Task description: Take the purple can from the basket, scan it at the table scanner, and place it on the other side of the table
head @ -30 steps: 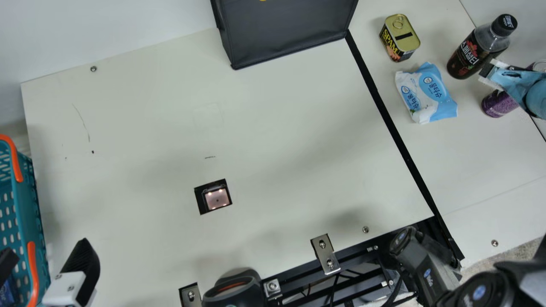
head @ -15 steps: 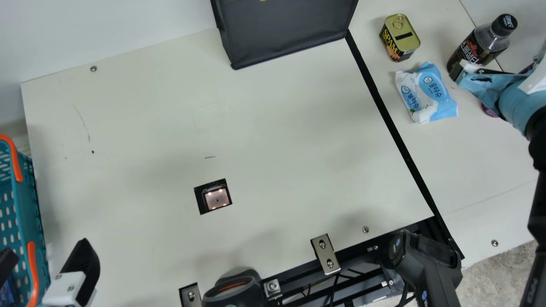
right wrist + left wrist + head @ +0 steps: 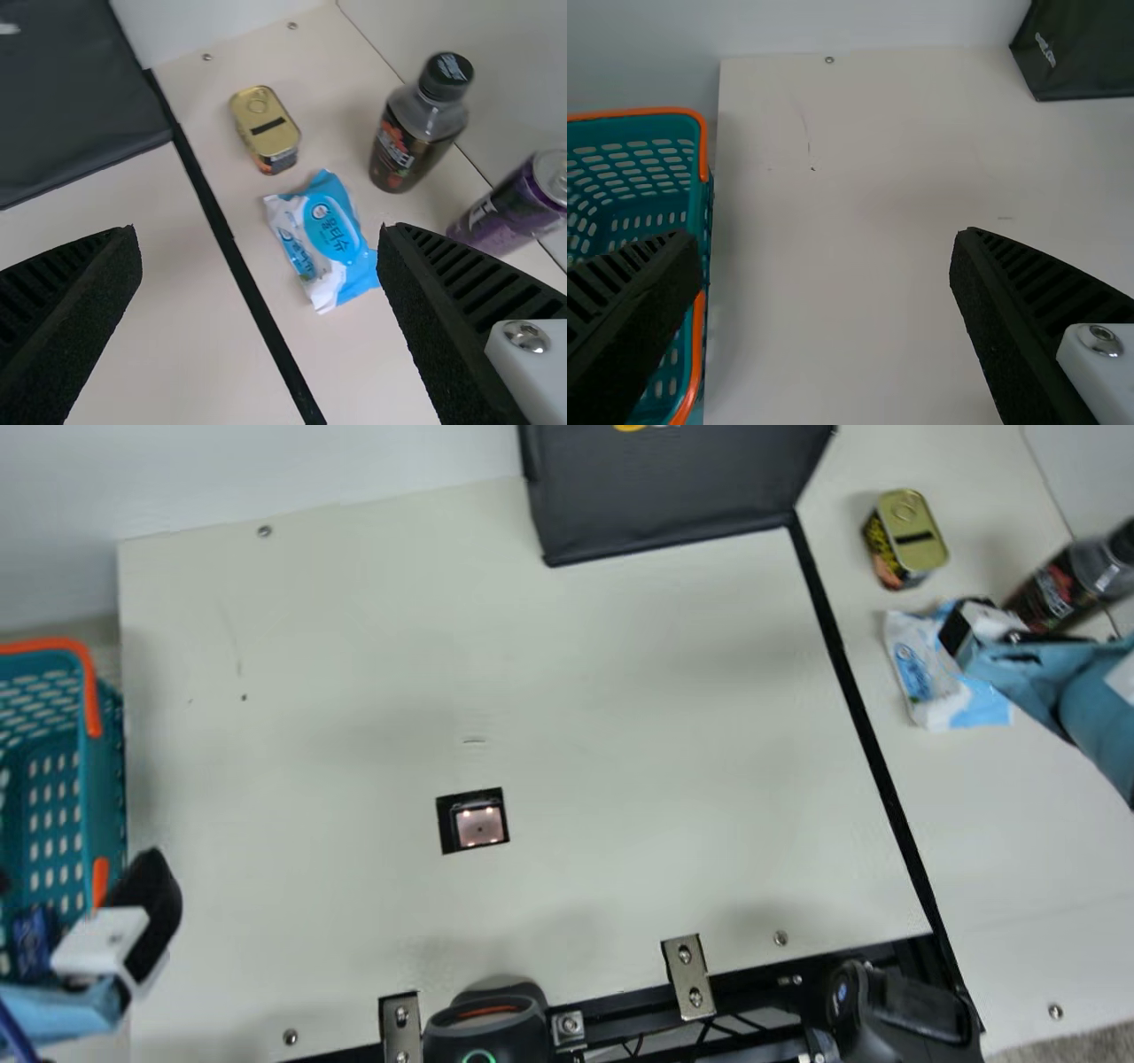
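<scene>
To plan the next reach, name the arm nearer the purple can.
Right. The right pincer hangs open near the purple can; the left pincer is across the table by the basket.

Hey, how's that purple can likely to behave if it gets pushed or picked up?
The purple can stands upright and looks taller than wide, so a high push might tip it. Its sides are round, so it would probably roll once down. The smooth, shiny wall could be slippery.

Neck camera looking down, 2 wrist views nearer, black bag (image 3: 664,500) shared
</scene>
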`<state>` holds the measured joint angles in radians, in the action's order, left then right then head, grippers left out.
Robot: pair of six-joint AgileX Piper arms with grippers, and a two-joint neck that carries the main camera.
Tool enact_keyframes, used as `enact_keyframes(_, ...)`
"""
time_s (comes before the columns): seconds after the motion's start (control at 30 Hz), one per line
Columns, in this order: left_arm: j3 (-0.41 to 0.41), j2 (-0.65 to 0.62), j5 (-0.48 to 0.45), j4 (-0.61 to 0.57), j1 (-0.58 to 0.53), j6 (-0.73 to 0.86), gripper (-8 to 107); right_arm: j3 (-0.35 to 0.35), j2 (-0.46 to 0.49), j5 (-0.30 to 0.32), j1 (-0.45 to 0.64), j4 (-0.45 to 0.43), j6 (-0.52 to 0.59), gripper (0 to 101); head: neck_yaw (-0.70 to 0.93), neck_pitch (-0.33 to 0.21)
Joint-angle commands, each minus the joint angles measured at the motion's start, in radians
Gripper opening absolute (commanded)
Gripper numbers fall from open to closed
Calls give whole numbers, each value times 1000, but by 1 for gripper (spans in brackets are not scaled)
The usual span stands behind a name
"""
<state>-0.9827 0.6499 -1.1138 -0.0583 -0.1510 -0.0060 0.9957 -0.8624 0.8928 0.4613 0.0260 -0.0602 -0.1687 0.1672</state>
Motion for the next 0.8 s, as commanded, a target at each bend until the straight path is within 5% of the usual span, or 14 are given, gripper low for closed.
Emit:
enact_keyframes(0.0, -48, 17, -16, 5, 21, 1, 90, 18, 8, 29, -47, -4, 5, 95, 95, -29)
enact_keyframes(0.33, -221, 106, -99, 32, 123, 6, 90, 102, 53, 148, -222, -19, 28, 95, 141, -29)
enact_keyframes(0.77, -220, 106, -97, 32, 123, 6, 90, 211, 112, 304, -450, -38, 57, 95, 141, -29)
